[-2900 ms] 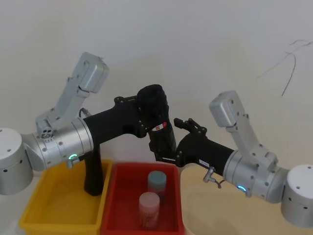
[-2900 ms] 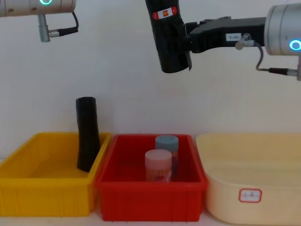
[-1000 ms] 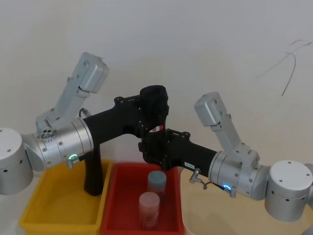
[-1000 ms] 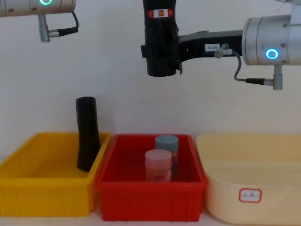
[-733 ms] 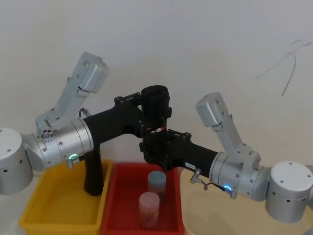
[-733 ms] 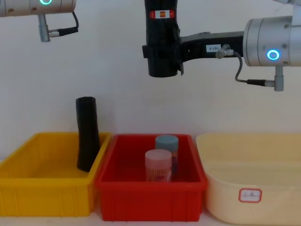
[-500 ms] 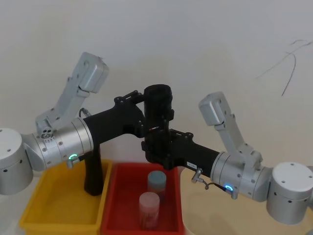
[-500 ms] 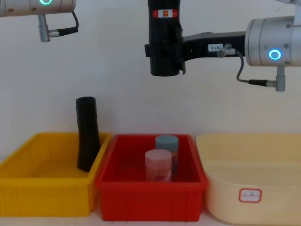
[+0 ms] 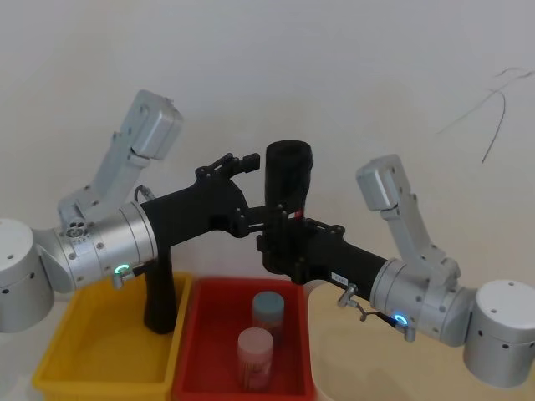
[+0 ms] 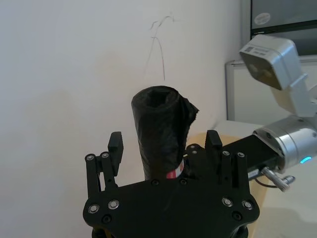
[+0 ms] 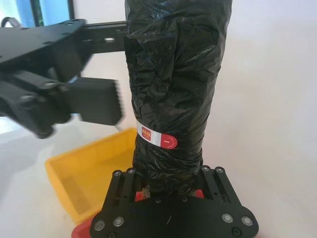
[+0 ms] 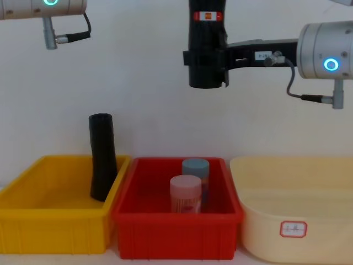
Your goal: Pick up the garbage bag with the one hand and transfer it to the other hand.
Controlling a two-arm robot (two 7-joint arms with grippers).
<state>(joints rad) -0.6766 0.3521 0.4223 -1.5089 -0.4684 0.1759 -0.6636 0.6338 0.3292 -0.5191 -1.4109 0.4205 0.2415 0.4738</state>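
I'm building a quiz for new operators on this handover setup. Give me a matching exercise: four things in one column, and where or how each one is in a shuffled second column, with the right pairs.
Column one:
1. garbage bag
2. plain black roll
3. pink-lidded jar
4. left gripper

Column two:
A. in the red bin
B. open, gripping nothing
C. standing in the yellow bin
D. held up in the right gripper

Pairs: 1-D, 2-C, 3-A, 4-B.
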